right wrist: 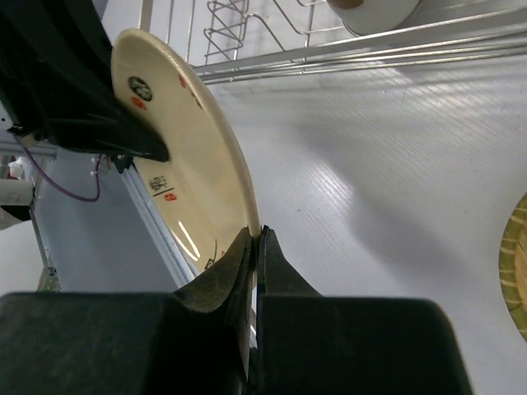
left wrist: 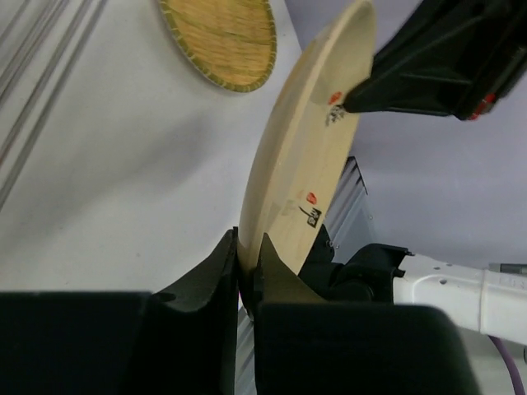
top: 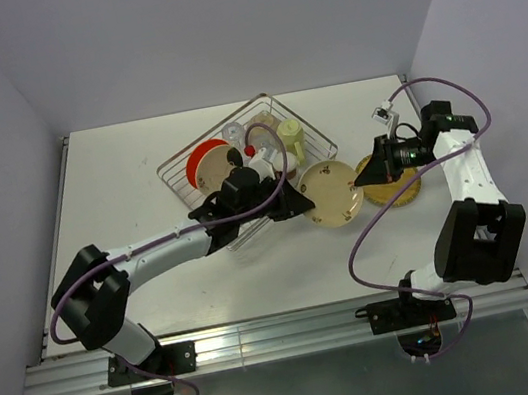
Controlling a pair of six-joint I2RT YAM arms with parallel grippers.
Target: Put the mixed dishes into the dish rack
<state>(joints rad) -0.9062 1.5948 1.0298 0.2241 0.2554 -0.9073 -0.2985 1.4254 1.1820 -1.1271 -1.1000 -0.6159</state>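
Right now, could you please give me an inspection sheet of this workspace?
Surface: white table, no spills visible.
Job's things: dish rack holds orange plate and pale-green mug; cream plate is gripped beside the rack; woven plate lies flat on the table.
Clutter: nothing seen.
Pincers: left pincer and right pincer are shut on opposite rims of the cream plate.
Cables: purple cables loop from both arms.
Surroundings: plain pale walls.
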